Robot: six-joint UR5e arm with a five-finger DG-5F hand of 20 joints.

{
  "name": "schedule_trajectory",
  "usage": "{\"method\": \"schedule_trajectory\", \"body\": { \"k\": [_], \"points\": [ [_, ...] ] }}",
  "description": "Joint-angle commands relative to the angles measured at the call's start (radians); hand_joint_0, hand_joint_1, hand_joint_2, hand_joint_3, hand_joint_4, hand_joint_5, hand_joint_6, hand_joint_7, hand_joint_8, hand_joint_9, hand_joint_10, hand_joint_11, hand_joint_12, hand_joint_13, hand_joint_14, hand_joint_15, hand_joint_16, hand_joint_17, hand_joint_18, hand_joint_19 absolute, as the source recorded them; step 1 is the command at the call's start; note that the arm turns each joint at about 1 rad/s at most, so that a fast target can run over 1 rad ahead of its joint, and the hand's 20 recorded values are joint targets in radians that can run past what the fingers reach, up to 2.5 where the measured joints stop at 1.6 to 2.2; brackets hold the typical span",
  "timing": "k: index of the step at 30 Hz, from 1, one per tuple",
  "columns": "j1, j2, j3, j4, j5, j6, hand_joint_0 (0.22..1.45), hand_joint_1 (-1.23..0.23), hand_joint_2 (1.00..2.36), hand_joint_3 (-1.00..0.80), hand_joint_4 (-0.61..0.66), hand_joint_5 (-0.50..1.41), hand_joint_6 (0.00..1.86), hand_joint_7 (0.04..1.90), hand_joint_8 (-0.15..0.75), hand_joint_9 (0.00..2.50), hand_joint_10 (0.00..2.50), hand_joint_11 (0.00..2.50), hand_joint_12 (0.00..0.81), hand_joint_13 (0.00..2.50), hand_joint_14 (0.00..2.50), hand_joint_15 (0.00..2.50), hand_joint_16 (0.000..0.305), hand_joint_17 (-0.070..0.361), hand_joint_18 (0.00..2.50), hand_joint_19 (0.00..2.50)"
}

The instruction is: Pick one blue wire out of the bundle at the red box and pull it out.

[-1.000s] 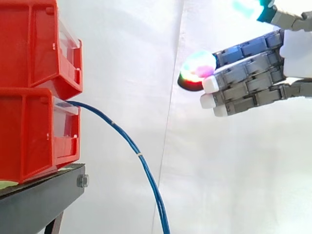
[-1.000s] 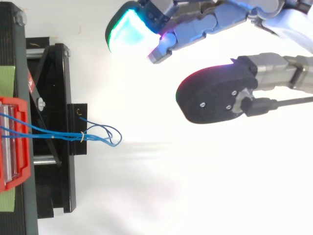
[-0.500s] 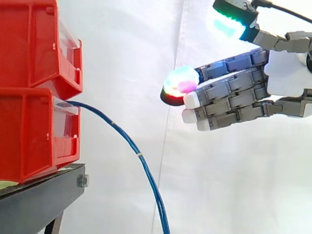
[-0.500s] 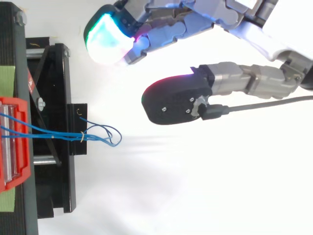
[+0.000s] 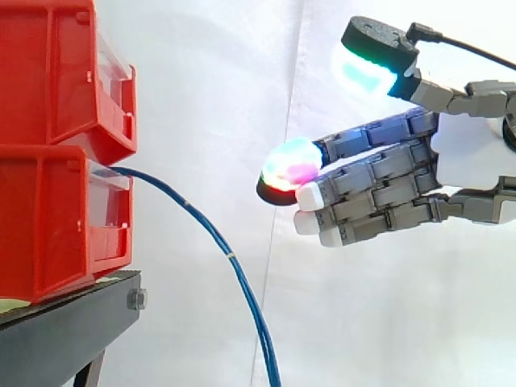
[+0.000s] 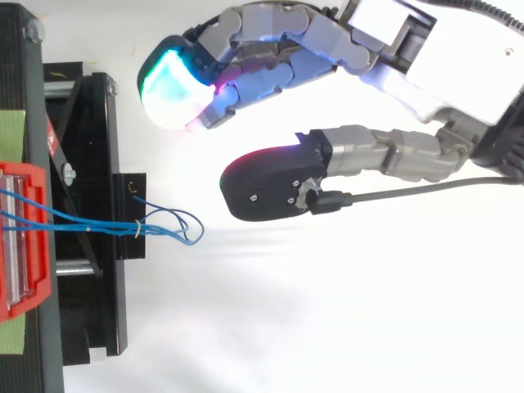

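A bundle of thin blue wires (image 5: 211,234) comes out of the lower red box (image 5: 60,219) and droops down to the right in the side view. From above, the blue wires (image 6: 155,225) run right from the red box (image 6: 20,237) and end in small loops past the black stand. The hand (image 5: 387,189) hovers right of the wires and above them, apart from them. Its fingers are nearly straight and point left toward the boxes, the thumb spread above them. It holds nothing. In the top view the hand (image 6: 295,57) lies up and right of the wire loops.
A second red box (image 5: 60,76) is stacked on the lower one. Both rest on a black stand (image 5: 64,334) at the left. A white curtain fills the background. The black stand frame (image 6: 90,213) lies under the wires in the top view.
The hand has moved left toward the boxes and slightly down. More of the thumb and palm have come into view. The wires have not moved.
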Motion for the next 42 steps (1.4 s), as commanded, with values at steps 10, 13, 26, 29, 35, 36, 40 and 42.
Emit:
{"method": "schedule_trajectory", "body": {
  "k": [10,13,26,29,35,36,40,42],
  "points": [
    [0.013,-0.053,0.0,0.001,0.017,0.108,0.53,-0.48,1.0,-0.46,0.39,-0.16,0.5,0.82,0.341,0.82,0.01,0.31,0.417,0.67,0.01,0.29,0.055,0.123,0.5,0.3],
    [0.015,-0.057,0.0,-0.002,0.026,0.082,0.53,-0.48,1.0,-0.46,0.39,-0.16,0.5,0.82,0.342,0.82,0.01,0.32,0.416,0.67,0.01,0.29,0.055,0.123,0.5,0.3],
    [0.036,-0.156,0.117,0.027,0.054,0.044,0.53,-0.48,1.0,-0.46,0.39,-0.16,0.5,0.82,0.342,0.82,0.01,0.32,0.417,0.68,0.01,0.29,0.055,0.124,0.5,0.3],
    [0.036,-0.21,0.18,0.025,0.049,0.058,0.53,-0.48,1.0,-0.46,0.39,-0.16,0.5,0.81,0.342,0.82,0.01,0.32,0.417,0.68,0.01,0.3,0.055,0.124,0.5,0.3],
    [0.047,-0.264,0.258,0.016,0.043,0.061,0.53,-0.48,1.0,-0.46,0.39,-0.15,0.5,0.82,0.342,0.82,0.01,0.31,0.417,0.68,0.01,0.3,0.055,0.123,0.5,0.31],
    [0.047,-0.264,0.258,0.016,0.043,0.061,0.53,-0.48,1.0,-0.46,0.39,-0.15,0.5,0.81,0.341,0.82,0.01,0.32,0.417,0.68,0.01,0.3,0.055,0.123,0.5,0.3],
    [0.056,-0.264,0.25,-0.005,0.045,0.065,0.53,-0.48,1.0,-0.46,0.39,-0.16,0.5,0.81,0.341,0.82,0.01,0.32,0.416,0.68,0.01,0.3,0.055,0.124,0.51,0.3],
    [0.065,-0.264,0.246,-0.011,0.059,0.062,0.53,-0.48,1.0,-0.46,0.39,-0.16,0.5,0.81,0.342,0.82,0.01,0.32,0.418,0.68,0.01,0.3,0.055,0.124,0.51,0.31]
  ]
}}
